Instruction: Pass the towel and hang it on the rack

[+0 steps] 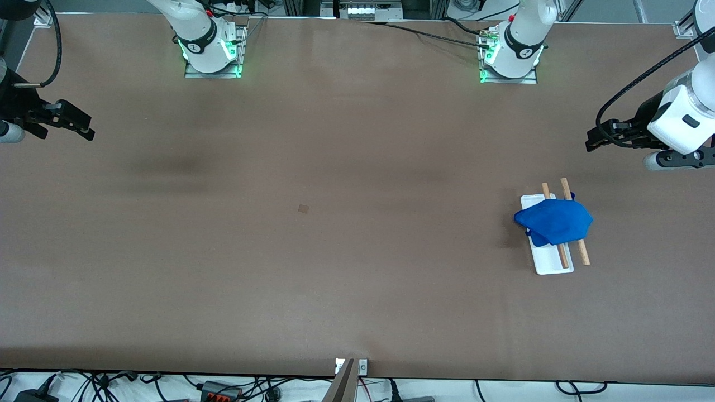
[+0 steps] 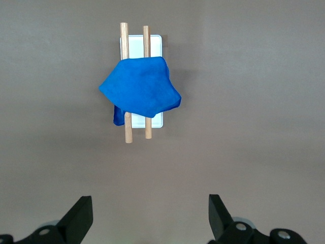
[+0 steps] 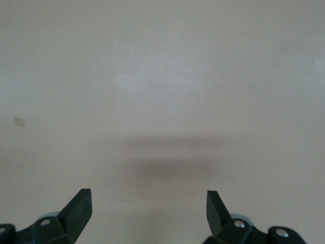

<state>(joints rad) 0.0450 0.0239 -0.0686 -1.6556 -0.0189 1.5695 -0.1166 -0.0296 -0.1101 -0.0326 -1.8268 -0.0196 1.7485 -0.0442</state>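
Royal-blue towel (image 1: 554,221) lies draped across the two wooden rods (image 1: 575,220) of the rack (image 1: 550,265), bunched rather than spread flat. Rod ends stick out bare on both sides of the cloth. One fold hangs down past the rods beside the white tray base (a darker blue lobe, seen best from the left wrist camera). The rack stands on the brown table (image 1: 313,268) toward the left arm's end.

Left gripper (image 1: 593,140) is up in the air at that same end of the table, holding nothing, its fingers (image 2: 81,216) spread wide. The rack and towel sit on the table ahead of its fingertips, well apart from them; in the left wrist view the towel (image 2: 141,91) covers the middle of the rods (image 2: 125,129) and most of the tray (image 2: 155,46). No contact between this gripper and cloth or rack.

Right gripper (image 1: 82,129) hangs at the right arm's end of the table, well apart from the rack, jaws likewise wide and holding nothing. Its wrist camera shows both fingers (image 3: 78,208) over bare tabletop, with a soft shadow on the surface ahead of them and a small pale square mark (image 3: 19,122) off to one side (the same small patch (image 1: 303,209) shows near the table's middle from the front).
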